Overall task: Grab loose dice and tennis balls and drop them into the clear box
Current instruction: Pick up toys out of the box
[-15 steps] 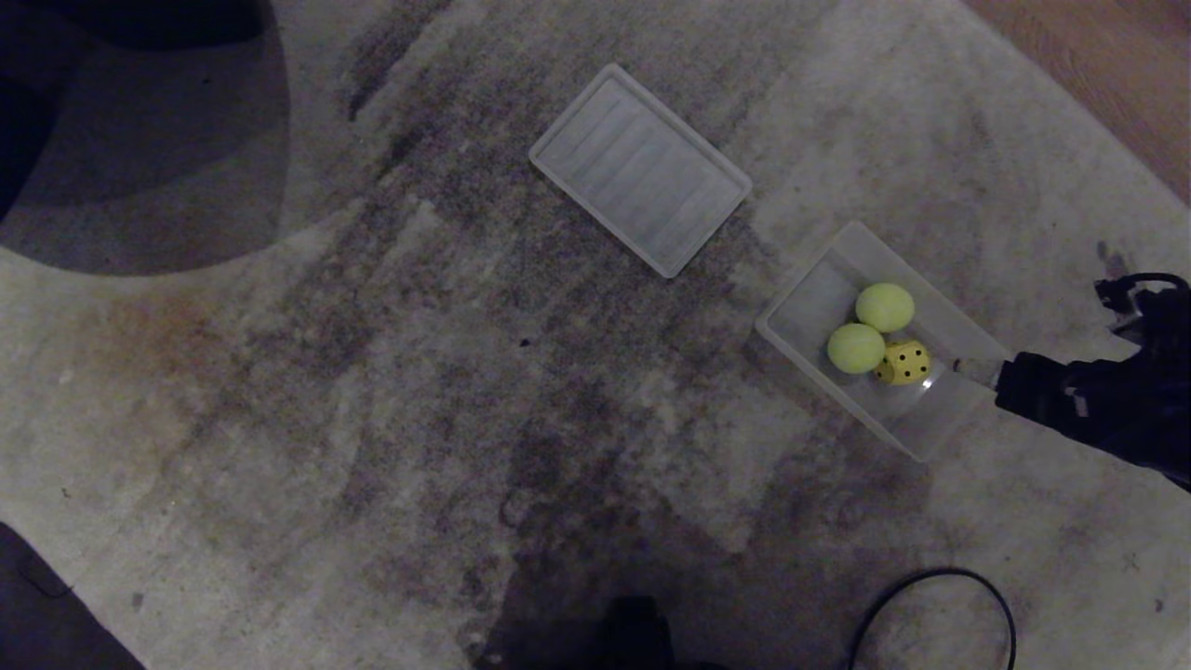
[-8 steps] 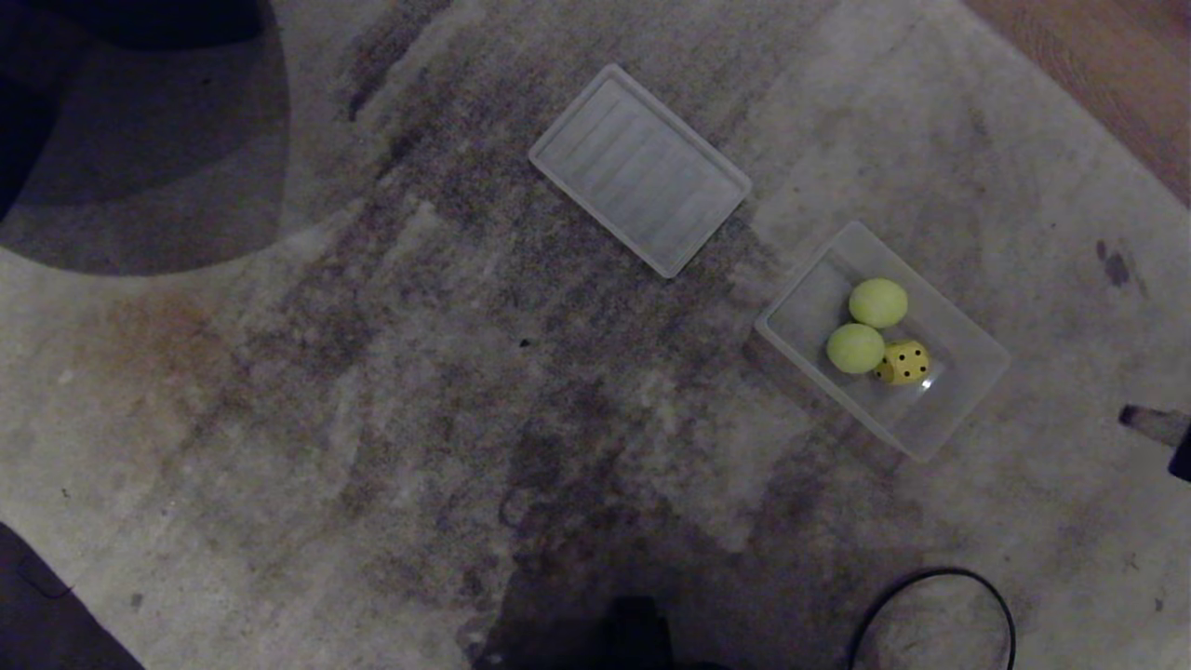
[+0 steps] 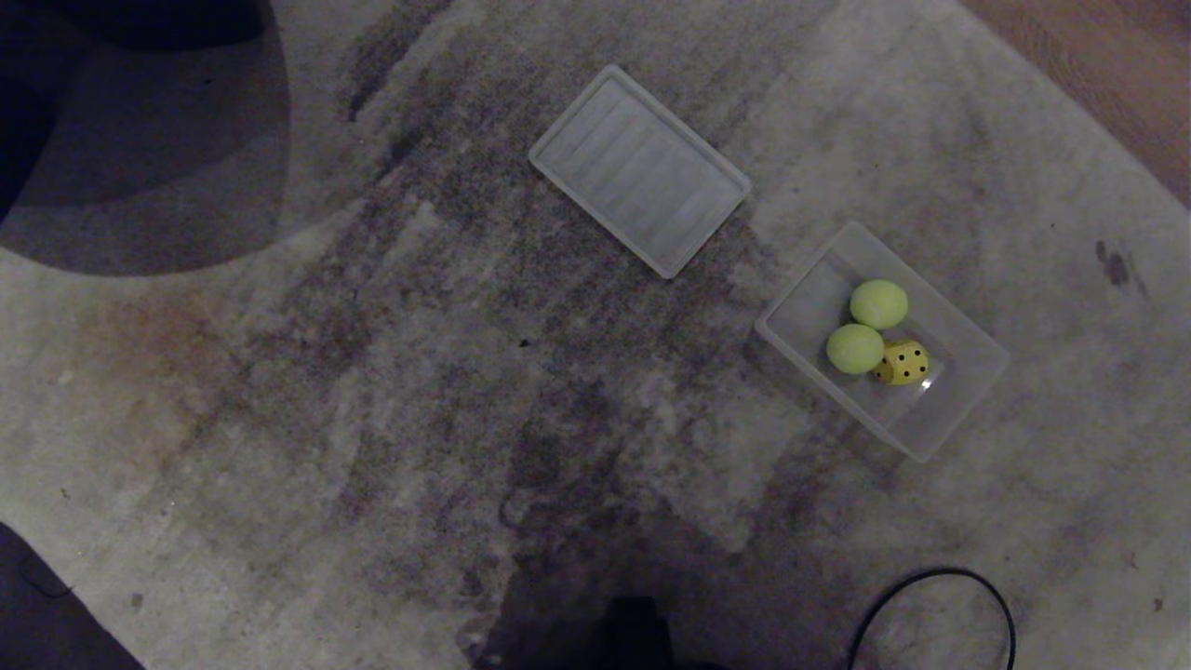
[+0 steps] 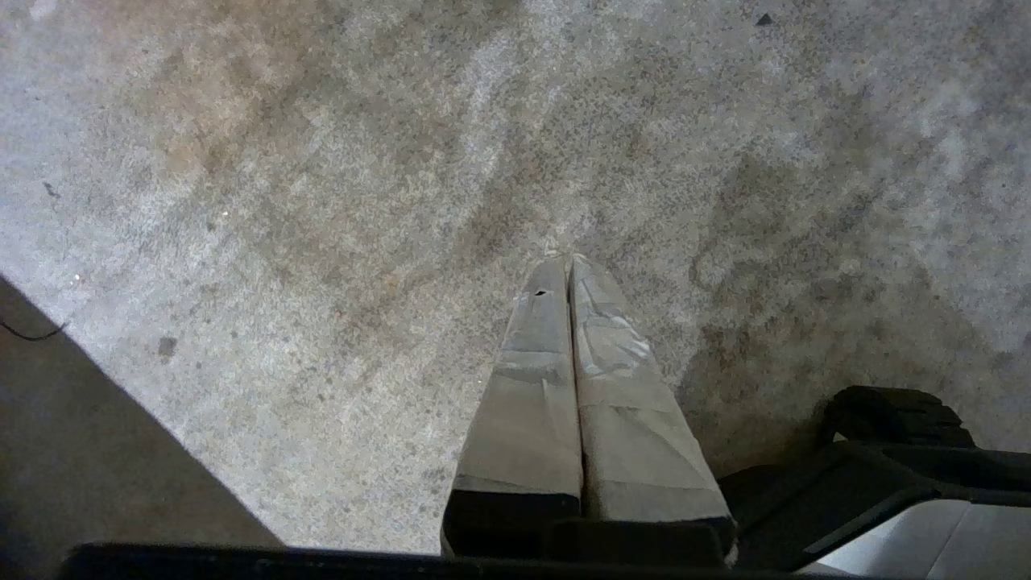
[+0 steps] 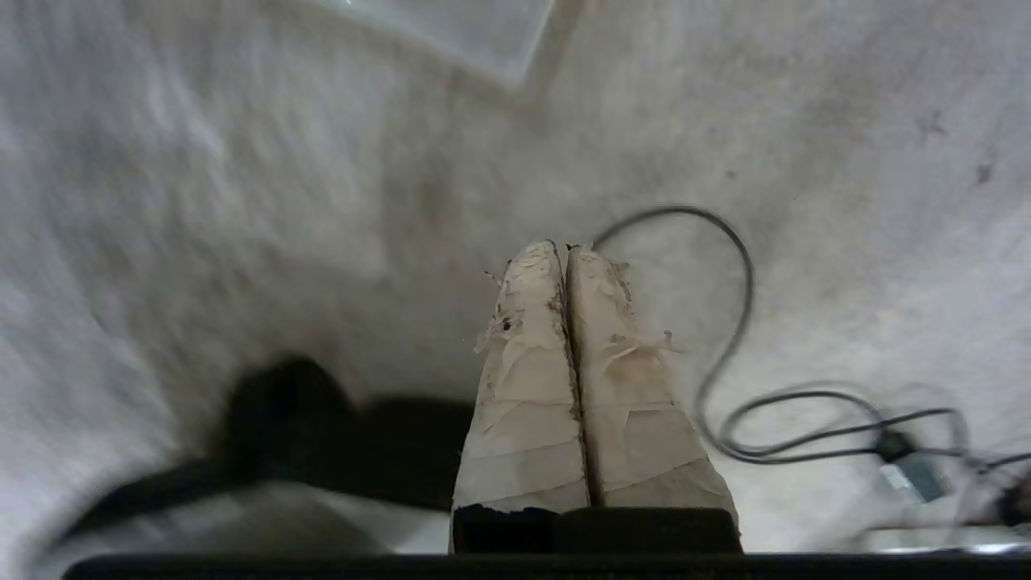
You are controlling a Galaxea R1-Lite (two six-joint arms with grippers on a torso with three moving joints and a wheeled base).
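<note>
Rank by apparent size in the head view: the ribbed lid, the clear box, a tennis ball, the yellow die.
1-2. Ribbed lid and clear box: look alike, unranked.
3. Tennis ball.
4. Yellow die, slightly smaller, partly hidden behind the ball.
</note>
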